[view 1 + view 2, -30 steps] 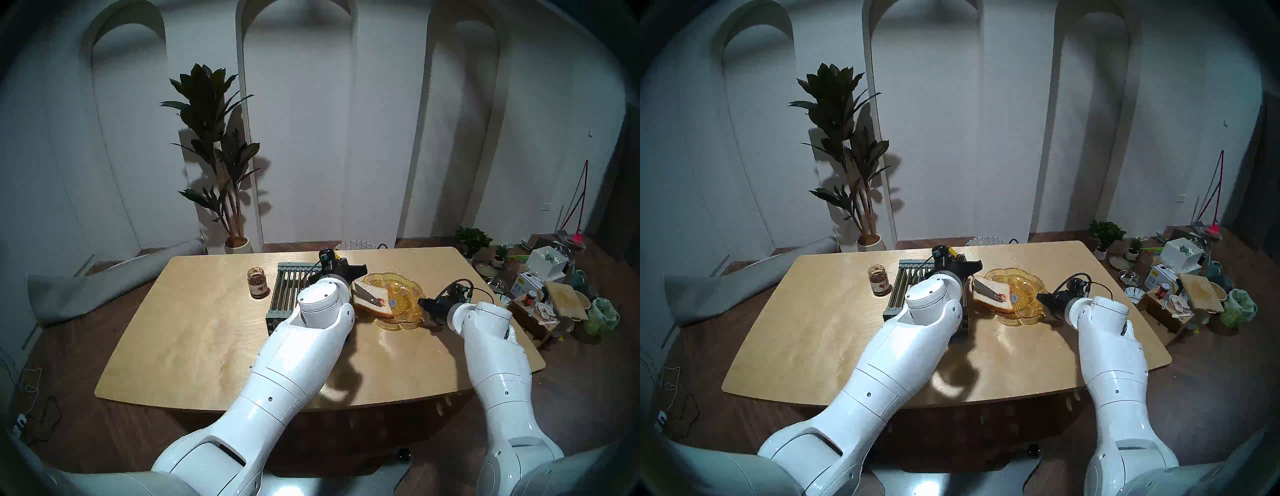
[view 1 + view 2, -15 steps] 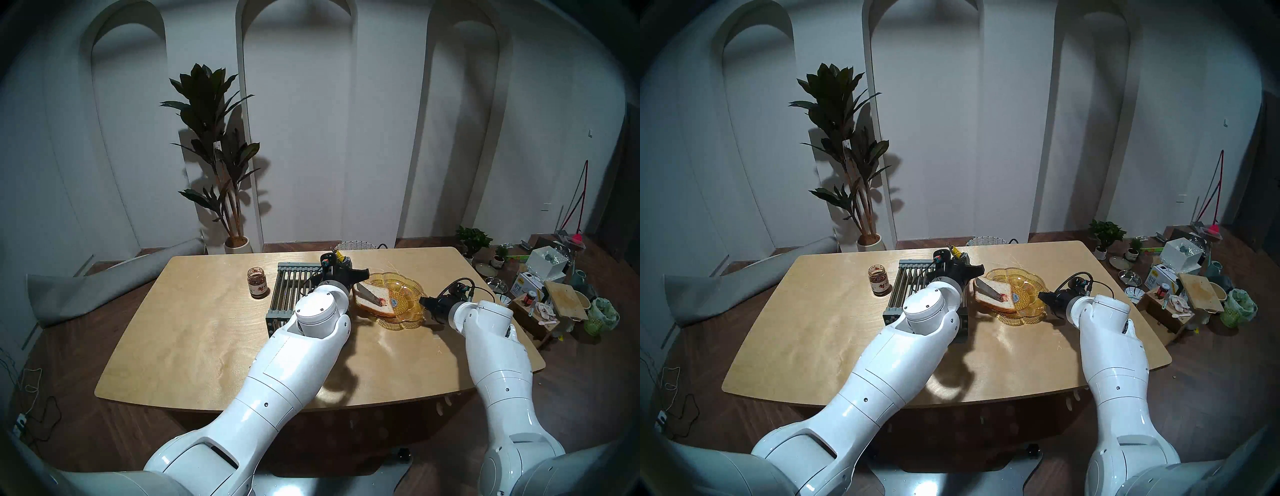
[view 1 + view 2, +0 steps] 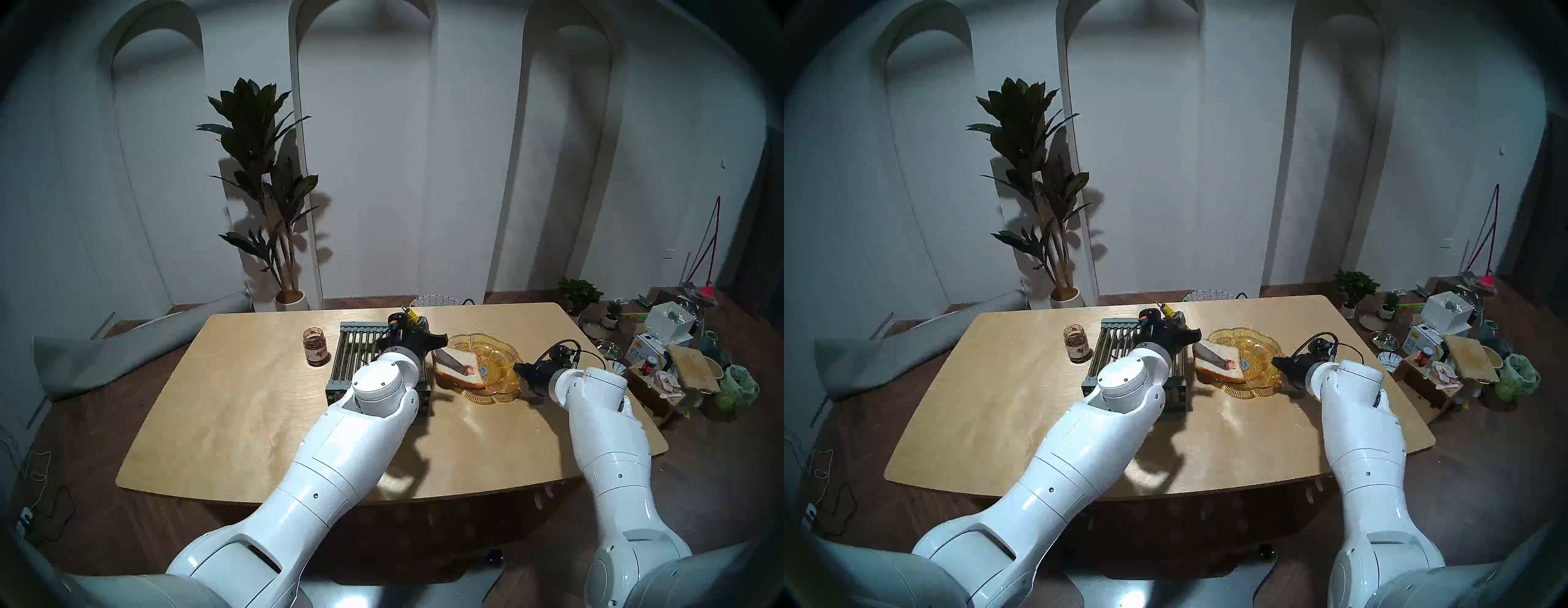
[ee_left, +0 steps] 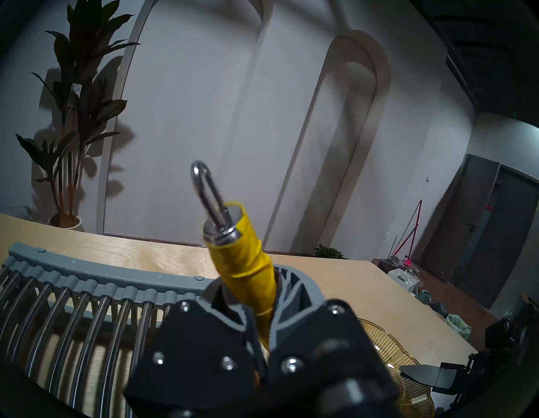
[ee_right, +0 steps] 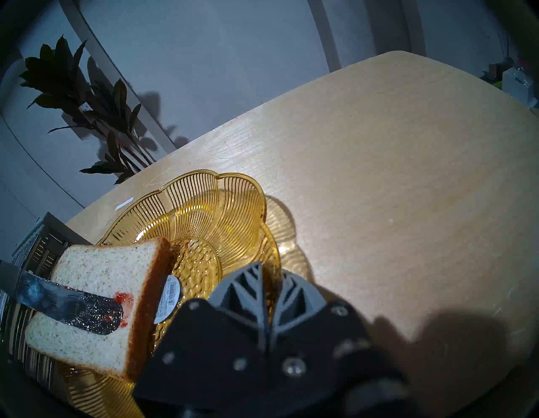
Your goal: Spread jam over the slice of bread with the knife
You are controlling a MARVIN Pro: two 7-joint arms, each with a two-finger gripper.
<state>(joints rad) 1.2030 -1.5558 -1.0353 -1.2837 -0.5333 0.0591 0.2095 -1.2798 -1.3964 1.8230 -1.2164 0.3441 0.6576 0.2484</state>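
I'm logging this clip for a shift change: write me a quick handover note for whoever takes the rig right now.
Left end effector: shut on the knife by its yellow handle, blade lying across the bread.
Right end effector: shut on the rim of the amber dish.
Bread leans on the dish's left rim. Jam jar stands open, left of the metal rack.
Done: one small red jam dab near the blade tip.
Left: spread jam over the mostly bare slice.
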